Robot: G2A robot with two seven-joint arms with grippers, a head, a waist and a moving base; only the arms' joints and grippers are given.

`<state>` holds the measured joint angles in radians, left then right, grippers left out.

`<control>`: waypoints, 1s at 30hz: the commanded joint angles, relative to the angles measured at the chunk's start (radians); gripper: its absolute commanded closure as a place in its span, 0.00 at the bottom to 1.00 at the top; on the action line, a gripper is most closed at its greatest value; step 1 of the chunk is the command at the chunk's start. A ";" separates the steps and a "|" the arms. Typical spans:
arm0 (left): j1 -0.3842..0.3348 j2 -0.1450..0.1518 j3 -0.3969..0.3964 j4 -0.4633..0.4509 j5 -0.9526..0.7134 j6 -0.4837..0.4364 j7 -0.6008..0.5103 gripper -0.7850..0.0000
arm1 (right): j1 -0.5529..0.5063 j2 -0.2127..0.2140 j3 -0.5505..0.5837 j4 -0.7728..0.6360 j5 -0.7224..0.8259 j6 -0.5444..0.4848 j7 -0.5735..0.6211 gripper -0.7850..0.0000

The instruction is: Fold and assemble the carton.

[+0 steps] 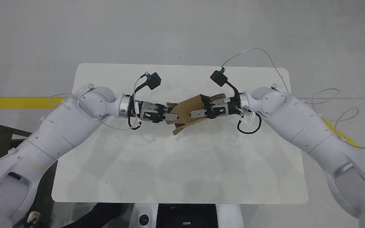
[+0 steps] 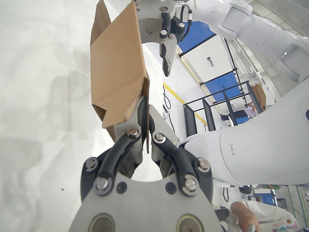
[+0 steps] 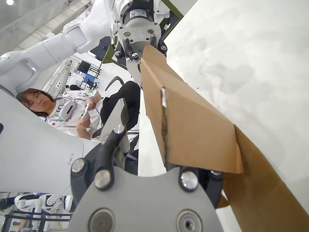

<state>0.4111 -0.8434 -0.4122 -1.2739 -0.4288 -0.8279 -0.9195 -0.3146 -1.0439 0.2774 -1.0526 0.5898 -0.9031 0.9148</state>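
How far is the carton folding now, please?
Done: the carton is picked up and held above the table, looking partly opened. In hand: the left hand clamps one edge; the right hand is closing on the opposite end. Left: the flaps hang unfolded, no closed box yet.

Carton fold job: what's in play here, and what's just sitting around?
In play: carton; left claw, shut on its flap; right claw, closing on its other end.
Sitting around: white table; dark speck on it.
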 commanded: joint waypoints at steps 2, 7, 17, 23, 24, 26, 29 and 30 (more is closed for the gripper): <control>0.010 0.001 -0.015 -0.004 0.006 0.003 -0.009 1.00 | -0.005 -0.002 0.012 -0.003 0.003 0.016 0.019 0.56; 0.025 0.000 -0.038 -0.012 0.011 0.007 -0.028 1.00 | -0.003 -0.008 0.028 -0.007 0.000 0.037 0.039 0.63; 0.048 -0.005 -0.079 -0.017 0.017 0.021 -0.056 1.00 | -0.007 -0.021 0.033 0.000 -0.001 0.061 0.063 0.98; 0.061 -0.008 -0.104 -0.019 0.025 0.026 -0.062 0.00 | -0.013 -0.024 0.038 0.008 0.006 0.061 0.063 1.00; 0.064 -0.009 -0.108 -0.019 0.025 0.028 -0.063 0.00 | -0.014 -0.024 0.040 0.010 0.008 0.060 0.062 1.00; 0.068 -0.009 -0.118 -0.018 0.023 0.030 -0.064 0.00 | -0.016 -0.024 0.046 0.017 0.013 0.056 0.059 1.00; 0.081 -0.010 -0.133 -0.024 0.000 0.028 -0.065 0.00 | -0.023 -0.025 0.056 0.029 0.018 0.048 0.050 1.00; 0.086 -0.010 -0.137 -0.028 -0.014 0.025 -0.068 0.00 | -0.026 -0.025 0.059 0.031 0.019 0.045 0.048 1.00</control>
<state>0.4917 -0.8532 -0.5449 -1.2976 -0.4272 -0.7996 -0.9848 -0.3378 -1.0689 0.3334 -1.0241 0.6078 -0.8552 0.9649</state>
